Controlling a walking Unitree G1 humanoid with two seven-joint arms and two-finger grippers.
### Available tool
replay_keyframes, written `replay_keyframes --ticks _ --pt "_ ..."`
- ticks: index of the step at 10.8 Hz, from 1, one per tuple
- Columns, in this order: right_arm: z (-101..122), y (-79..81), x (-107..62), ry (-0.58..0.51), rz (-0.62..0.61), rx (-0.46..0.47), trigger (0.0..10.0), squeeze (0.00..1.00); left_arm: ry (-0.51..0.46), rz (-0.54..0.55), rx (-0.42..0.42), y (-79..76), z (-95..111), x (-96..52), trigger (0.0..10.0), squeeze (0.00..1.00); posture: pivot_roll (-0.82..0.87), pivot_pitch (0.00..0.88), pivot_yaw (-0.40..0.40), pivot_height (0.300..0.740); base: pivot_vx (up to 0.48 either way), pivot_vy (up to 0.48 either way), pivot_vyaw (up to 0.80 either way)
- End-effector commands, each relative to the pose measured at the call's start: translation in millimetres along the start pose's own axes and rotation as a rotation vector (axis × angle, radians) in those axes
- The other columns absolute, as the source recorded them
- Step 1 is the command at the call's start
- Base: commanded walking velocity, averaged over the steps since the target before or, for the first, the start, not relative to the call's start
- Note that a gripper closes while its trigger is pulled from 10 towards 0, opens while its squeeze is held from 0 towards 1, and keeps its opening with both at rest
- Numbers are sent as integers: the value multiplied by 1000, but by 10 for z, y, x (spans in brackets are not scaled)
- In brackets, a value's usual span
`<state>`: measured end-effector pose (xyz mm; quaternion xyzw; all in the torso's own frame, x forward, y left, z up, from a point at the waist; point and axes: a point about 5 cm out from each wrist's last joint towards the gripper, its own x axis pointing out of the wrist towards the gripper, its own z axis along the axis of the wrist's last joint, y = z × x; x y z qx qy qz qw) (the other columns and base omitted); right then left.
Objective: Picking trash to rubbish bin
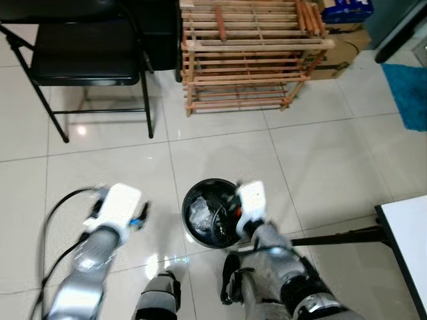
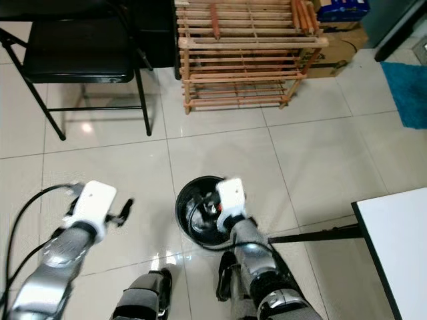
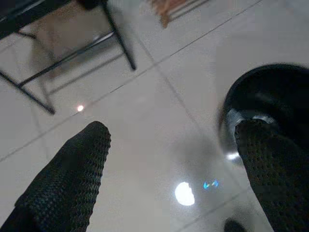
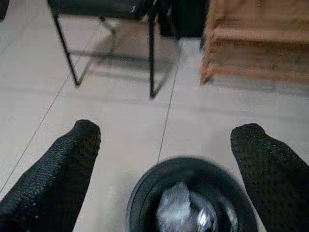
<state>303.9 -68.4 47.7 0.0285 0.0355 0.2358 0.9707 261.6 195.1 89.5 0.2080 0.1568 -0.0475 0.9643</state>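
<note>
- The robot's two feet are standing on a glossy white tiled floor [image 1: 320, 153], seen from above.
- The right gripper [image 4: 166, 145] is hovering over the right rim of a round black rubbish bin [image 1: 212, 212]; its jaws are standing wide apart with nothing between them, and the right wrist view is looking down between them into the bin.
- Crumpled silvery trash [image 4: 186, 210] is lying inside the bin, together with some dark, tangled items that are too unclear to name.
- The left gripper [image 3: 174, 145] is hanging to the left of the bin, near it but apart from it, over bare tile; its jaws are also spread wide and holding nothing.
- A black cable [image 1: 57, 207] is looping out from the left arm.
- The corner of a white bench [image 1: 410, 230] on a black frame is showing at the right.
- Farther off, a black folding chair [image 1: 80, 63] is standing at the left.
- Beside the chair, a slatted wooden rack [image 1: 250, 57] is standing, with a cardboard box [image 1: 343, 47] behind it.
- A blue mat [image 1: 410, 93] is lying at the far right.
</note>
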Motion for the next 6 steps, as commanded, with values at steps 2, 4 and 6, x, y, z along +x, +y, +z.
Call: replay_keyframes --ticks 2,4,6 --pt "94 -63 -45 -70 -15 -7 10000 1000 -4 -39 -17 -145 -12 64 10000 0 401 253 -108 740 0 0 0" --pt "526 -62 -57 -242 3 -72 10000 1000 -75 -70 -27 -291 170 205 10000 0 359 202 -115 740 0 0 0" --pt "852 -84 -174 -345 -7 -113 10000 1000 -144 -92 -36 -408 362 304 10000 0 324 165 -114 740 0 0 0"
